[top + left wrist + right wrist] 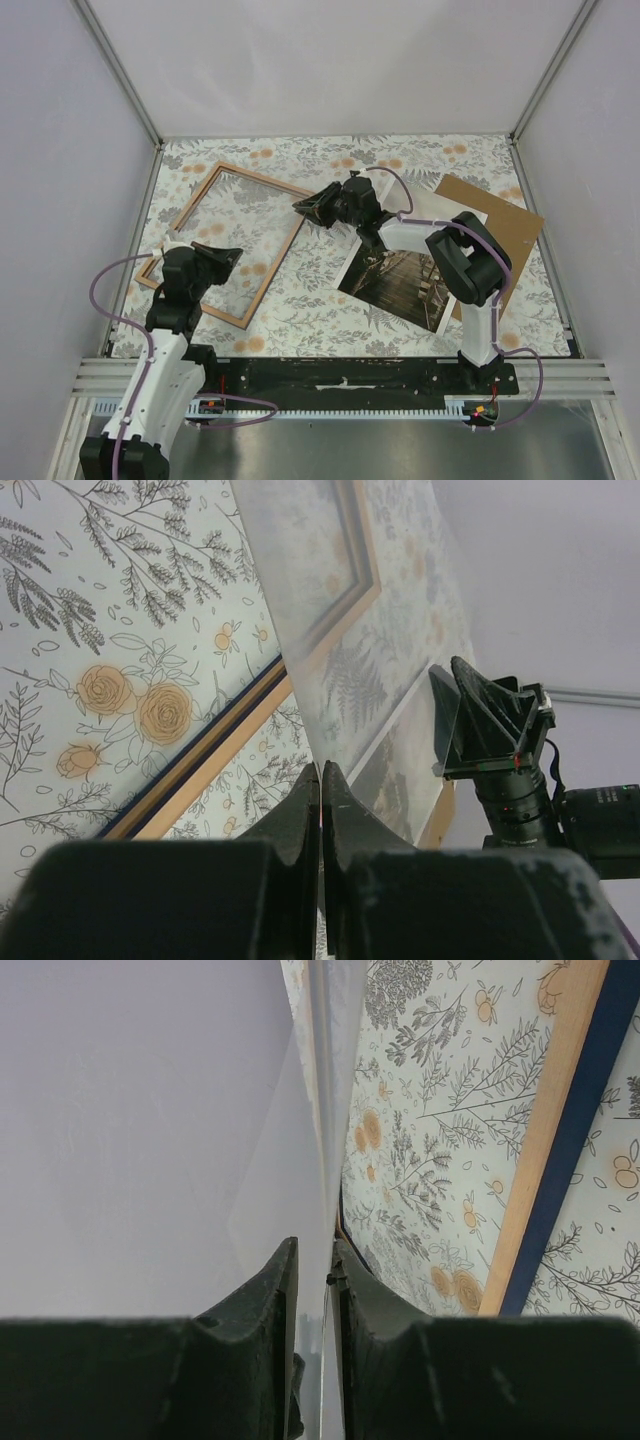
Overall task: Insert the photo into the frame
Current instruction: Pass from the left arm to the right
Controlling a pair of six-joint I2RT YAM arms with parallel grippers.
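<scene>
The photo (398, 288) shows a dark sepia-grey wooden pier.

Top view high, looking down, wrist views low, close, all sharing frame (262, 181)

Light-brown frame (265, 179), sepia-grey photo (400, 282), floral white-and-orange table cover (320, 312).

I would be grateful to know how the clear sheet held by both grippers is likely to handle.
The clear sheet is probably stiff: its edge runs straight above the right gripper. Pinched in the nearly closed left gripper too, it seems thin and light, perhaps fragile. Its smooth, glossy face may slip.
</scene>
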